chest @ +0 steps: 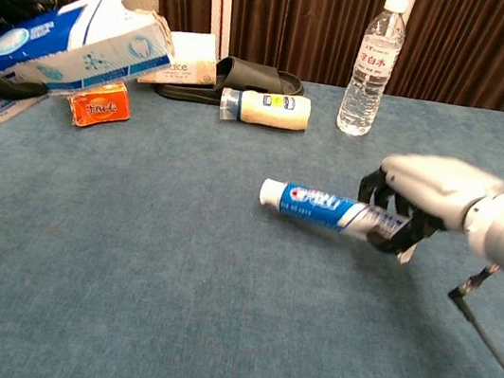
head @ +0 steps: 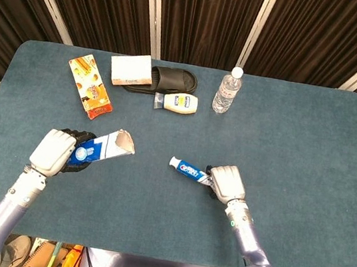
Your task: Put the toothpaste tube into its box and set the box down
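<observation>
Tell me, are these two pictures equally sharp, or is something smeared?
In the chest view the right hand and the tail of the toothpaste tube look motion-smeared, while the water bottle stays crisp; in the head view everything reads sharp under flat, even light, the toothpaste box included.

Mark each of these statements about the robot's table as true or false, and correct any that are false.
1. The right hand grips the toothpaste tube at its tail end. True.
2. The toothpaste tube is already inside the toothpaste box. False: it is outside the box, in the right hand.
3. The left hand holds the toothpaste box with its torn open end facing the tube. True.
4. The water bottle lies on its side. False: it stands upright.
5. A black slipper lies near the far edge of the table. True.
</observation>
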`<state>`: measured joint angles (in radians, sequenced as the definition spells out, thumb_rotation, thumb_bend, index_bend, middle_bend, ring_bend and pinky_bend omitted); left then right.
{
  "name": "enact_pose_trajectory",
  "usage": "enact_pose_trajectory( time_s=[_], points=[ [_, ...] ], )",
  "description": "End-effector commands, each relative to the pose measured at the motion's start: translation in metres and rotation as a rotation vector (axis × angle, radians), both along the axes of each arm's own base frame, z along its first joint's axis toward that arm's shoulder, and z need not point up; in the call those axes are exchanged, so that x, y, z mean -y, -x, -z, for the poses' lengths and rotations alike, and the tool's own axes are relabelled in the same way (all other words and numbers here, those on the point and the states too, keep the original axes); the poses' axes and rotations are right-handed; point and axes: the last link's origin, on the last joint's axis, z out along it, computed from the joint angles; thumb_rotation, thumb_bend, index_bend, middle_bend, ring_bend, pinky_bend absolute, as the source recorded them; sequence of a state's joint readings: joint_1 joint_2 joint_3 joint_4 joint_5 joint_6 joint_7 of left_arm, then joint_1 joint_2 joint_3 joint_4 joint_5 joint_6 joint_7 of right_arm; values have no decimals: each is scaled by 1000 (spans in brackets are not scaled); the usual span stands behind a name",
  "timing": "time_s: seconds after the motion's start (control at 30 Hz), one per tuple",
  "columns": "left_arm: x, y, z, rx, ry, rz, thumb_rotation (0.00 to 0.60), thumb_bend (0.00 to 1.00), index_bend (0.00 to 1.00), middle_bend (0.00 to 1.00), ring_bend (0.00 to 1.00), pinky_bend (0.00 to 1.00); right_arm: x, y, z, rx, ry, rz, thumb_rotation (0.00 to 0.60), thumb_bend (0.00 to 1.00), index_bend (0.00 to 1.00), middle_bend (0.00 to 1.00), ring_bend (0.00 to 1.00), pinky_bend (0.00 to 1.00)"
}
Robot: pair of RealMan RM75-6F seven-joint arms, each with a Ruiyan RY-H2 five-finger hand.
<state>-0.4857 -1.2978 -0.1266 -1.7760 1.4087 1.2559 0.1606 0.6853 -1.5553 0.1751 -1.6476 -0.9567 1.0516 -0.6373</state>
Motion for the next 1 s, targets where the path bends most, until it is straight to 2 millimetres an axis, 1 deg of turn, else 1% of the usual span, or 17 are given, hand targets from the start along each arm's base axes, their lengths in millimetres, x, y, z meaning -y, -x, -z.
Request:
enact_pose_trajectory(
  time_s=[0.03,0.13,0.17,0.23,0.27,0.33,0.47,0.5,0.57,0.67,0.83,1.0],
  points=[
    [-2,-1,10,37,56,-3,600,421,428,574,547,546,0,-7,-36,41,51,-69,600,613,898,777,680,812],
    [-6,-4,18,32,76,21,600,421,430,575,547,546,4,-11,-65,53,98,-117,600,613,900,777,680,812],
    [-7,-5,19,30,78,25,600,421,430,576,547,546,4,-12,-71,52,106,-126,600,612,900,777,680,812],
    [-11,-9,24,10,87,53,600,421,431,575,547,546,6,-14,-90,51,133,-157,600,612,900,777,680,812],
    [-11,-10,26,3,89,60,600,421,432,575,547,546,6,-14,-94,49,139,-163,600,612,900,778,680,812],
    [-16,-15,31,-23,96,94,600,421,433,575,547,547,8,-17,-112,49,165,-193,600,612,900,777,680,812],
    [-27,-21,36,-73,85,155,600,421,435,574,547,546,12,-21,-141,42,194,-241,600,612,900,778,680,812],
    [-28,-21,36,-79,83,161,600,421,435,574,547,546,12,-21,-144,40,195,-246,600,612,899,778,680,812],
    [-34,-24,36,-116,68,197,600,421,436,573,547,546,14,-23,-158,29,207,-276,600,612,900,778,680,812],
    [-40,-24,36,-132,56,223,600,421,436,572,546,546,15,-25,-171,37,211,-306,600,612,900,778,680,812],
    [-45,-22,33,-118,29,236,600,421,434,571,546,546,15,-24,-184,41,207,-351,600,612,900,777,680,812],
    [-50,-20,30,-88,0,247,600,421,433,571,546,546,8,-25,-189,-11,176,-451,600,613,900,777,680,812]
  ],
)
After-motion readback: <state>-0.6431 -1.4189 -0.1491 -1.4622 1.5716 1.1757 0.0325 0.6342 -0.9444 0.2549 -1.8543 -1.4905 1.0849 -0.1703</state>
